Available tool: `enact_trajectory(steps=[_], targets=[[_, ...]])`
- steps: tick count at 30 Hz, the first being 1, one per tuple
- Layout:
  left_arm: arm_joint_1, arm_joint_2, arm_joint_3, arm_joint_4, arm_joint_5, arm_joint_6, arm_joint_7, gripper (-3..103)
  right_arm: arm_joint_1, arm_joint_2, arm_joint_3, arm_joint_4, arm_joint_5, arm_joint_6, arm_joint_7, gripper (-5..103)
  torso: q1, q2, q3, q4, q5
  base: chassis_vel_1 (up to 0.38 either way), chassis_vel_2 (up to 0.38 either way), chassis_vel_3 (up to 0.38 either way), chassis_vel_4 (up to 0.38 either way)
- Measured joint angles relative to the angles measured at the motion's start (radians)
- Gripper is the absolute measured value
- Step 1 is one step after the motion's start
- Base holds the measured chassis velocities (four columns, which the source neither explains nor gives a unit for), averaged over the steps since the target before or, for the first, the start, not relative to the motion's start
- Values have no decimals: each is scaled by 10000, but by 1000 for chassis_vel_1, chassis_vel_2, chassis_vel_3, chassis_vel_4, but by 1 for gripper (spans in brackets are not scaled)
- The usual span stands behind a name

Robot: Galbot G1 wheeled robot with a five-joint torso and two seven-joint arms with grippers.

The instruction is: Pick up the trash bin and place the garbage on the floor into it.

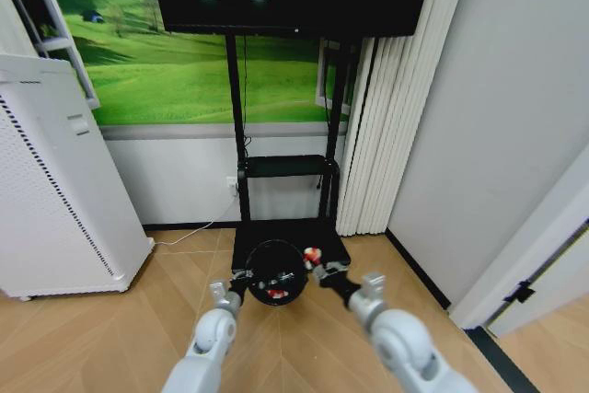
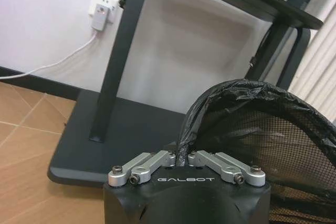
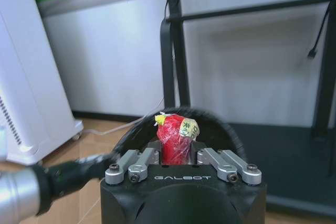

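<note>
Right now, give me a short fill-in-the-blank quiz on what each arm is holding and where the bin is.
1. The left gripper grips the trash bin by its ____.
2. The right gripper holds a crumpled ____ piece of garbage.
3. The bin is in front of the black ____ stand.

Missing words: rim; red; TV

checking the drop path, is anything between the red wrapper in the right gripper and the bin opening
Nothing visible. The right gripper holds the red wrapper right at the trash bin rim, with the open mouth just beyond. The left gripper grips the bin's rim on the other side, clear of the path.
</note>
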Motion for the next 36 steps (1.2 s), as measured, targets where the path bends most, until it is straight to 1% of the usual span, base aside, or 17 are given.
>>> enact_trajectory(steps=[2, 3, 4, 5, 7, 9, 10, 13, 14, 17, 20, 21, 24, 26, 28, 31, 36], targets=[[2, -17, 29, 0, 13, 0, -2, 4, 38, 57, -212, -203, -92, 54, 113, 30, 0, 0, 0, 0, -1, 0, 0, 0, 0], [26, -53, 28, -11, 23, 1, -3, 4, 74, 76, -336, -402, -165, 143, 256, 41, 0, 1, 0, -1, 0, 0, 0, 0, 0], [26, -53, 28, -11, 23, 1, -3, 4, 74, 76, -336, -402, -165, 143, 256, 41, 0, 1, 0, -1, 0, 0, 0, 0, 0], [61, -81, 12, -32, 31, 6, -4, 4, 102, 70, -363, -507, -180, 180, 323, 46, 0, 1, 0, -1, 0, 0, 0, 0, 0], [81, -100, -8, -41, 38, 7, -3, 4, 120, 62, -361, -535, -182, 185, 345, 46, 0, 1, 0, 0, -2, 0, 0, 0, 0], [143, -152, -82, -79, 81, 7, 15, 4, 192, 47, -263, -511, -115, 179, 408, 57, 0, 1, 0, 0, -1, 0, 0, 0, 0], [143, -152, -82, -79, 81, 7, 15, 4, 192, 47, -263, -511, -115, 179, 408, 57, 0, 1, 0, 0, -1, 0, 0, 0, 0], [214, -215, -122, -169, 112, 9, 17, 4, 229, 20, 10, -328, 61, 118, 428, 73, 0, 0, -1, 0, -1, 0, 0, 0, 0], [214, -215, -122, -169, 112, 9, 17, 4, 229, 20, 10, -328, 61, 118, 428, 73, 0, 0, -1, 0, -1, 0, 0, 0, 0], [261, -246, -164, -281, 119, 9, -16, 4, 192, 71, 315, -295, 124, 111, 447, 84, 0, 0, -1, -1, -2, 0, 0, 0, 0], [570, -226, -548, -710, 391, -8, 25, 4, -93, 326, 1182, -161, 396, 465, 1008, 98, 0, 0, 0, -2, -2, 0, 0, 0, 0], [570, -226, -548, -710, 391, -8, 25, 4, -93, 326, 1182, -161, 396, 465, 1008, 98, 0, 0, 0, -2, -2, 0, 0, 0, 0], [1124, -98, -1469, -1180, 1274, -289, 724, 4, -655, 594, 2248, -129, 279, 959, 1168, 100, 0, 1, -1, -1, -3, 0, 0, 0, 0], [1359, -20, -1822, -1428, 1444, -341, 828, 4, -856, 801, 2651, -192, 143, 1103, 1217, 100, 0, 1, -1, 0, -2, 0, 0, 0, 0], [1603, 95, -2167, -1759, 1470, -357, 852, 4, -1055, 1024, 3061, -303, -30, 1204, 1253, 100, 0, 1, -1, 0, -4, 0, 0, 0, 0], [2060, 443, -2881, -2521, 1398, -366, 887, 4, -1484, 1479, 3802, -695, -1068, 1562, 1244, 100, 0, 1, -2, -1, -2, 0, 0, 0, 0], [2474, 700, -3392, -3111, 1089, -349, 856, 4, -1906, 1680, 4104, -968, -2236, 2012, 1071, 100, 0, 1, -1, -2, -2, 0, 0, 0, 0]])
